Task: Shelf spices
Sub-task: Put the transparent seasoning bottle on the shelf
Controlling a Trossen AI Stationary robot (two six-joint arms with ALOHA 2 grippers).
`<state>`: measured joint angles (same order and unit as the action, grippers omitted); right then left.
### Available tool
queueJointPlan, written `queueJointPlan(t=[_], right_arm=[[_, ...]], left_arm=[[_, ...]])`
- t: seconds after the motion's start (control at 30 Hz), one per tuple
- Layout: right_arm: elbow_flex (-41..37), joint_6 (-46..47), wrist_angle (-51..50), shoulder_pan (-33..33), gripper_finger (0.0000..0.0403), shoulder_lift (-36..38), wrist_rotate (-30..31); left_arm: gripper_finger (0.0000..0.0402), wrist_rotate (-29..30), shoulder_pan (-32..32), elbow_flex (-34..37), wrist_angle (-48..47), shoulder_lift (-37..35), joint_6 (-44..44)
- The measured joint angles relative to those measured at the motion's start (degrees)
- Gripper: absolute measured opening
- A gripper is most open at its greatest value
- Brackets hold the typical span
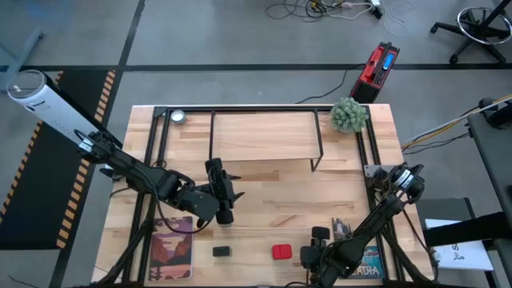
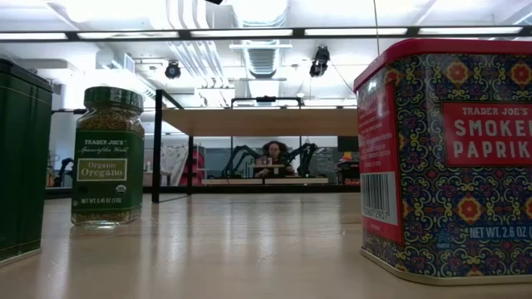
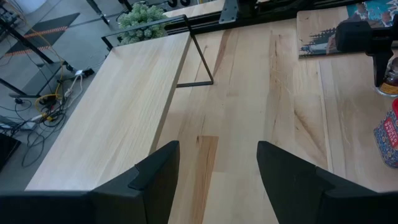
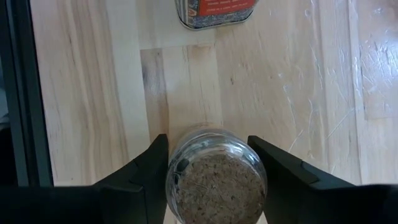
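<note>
My right gripper (image 1: 314, 246) is near the table's front edge, shut on a small round glass jar with a beige top (image 4: 215, 182), just right of the red square tin (image 1: 282, 252). The tin also shows in the right wrist view (image 4: 214, 11). The dark grey square jar (image 1: 222, 251) stands to the tin's left. A green-capped oregano bottle (image 2: 106, 158) stands upright on the table in the low view. My left gripper (image 1: 228, 192) is open and empty over the table's middle, in front of the shelf (image 1: 264, 136) and its board (image 3: 106, 124). My right gripper pinches the small jar by its round glass wall (image 4: 175, 163) between its two fingers, one on each side. The fingers come from above, pointing down, and the jar's beige top faces up between them. Its bottom rests on the table.
A round silver tin (image 1: 178, 117) sits at the far left corner and a green plant (image 1: 349, 114) at the far right. One book (image 1: 172, 246) lies near left, another (image 1: 370, 266) near right under my right arm. Black frame rods (image 1: 152, 160) run along both sides.
</note>
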<state>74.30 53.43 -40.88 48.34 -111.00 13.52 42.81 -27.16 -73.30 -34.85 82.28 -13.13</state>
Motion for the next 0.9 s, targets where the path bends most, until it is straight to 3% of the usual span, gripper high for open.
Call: queueJointPlan(t=[0.9], right_arm=[[3.67,-3.79,-1.29,-0.24,0.0166,2.43,0.72]], left_arm=[[0.0204,0.0,0.0,0.0,0.12,0.0,-0.14]])
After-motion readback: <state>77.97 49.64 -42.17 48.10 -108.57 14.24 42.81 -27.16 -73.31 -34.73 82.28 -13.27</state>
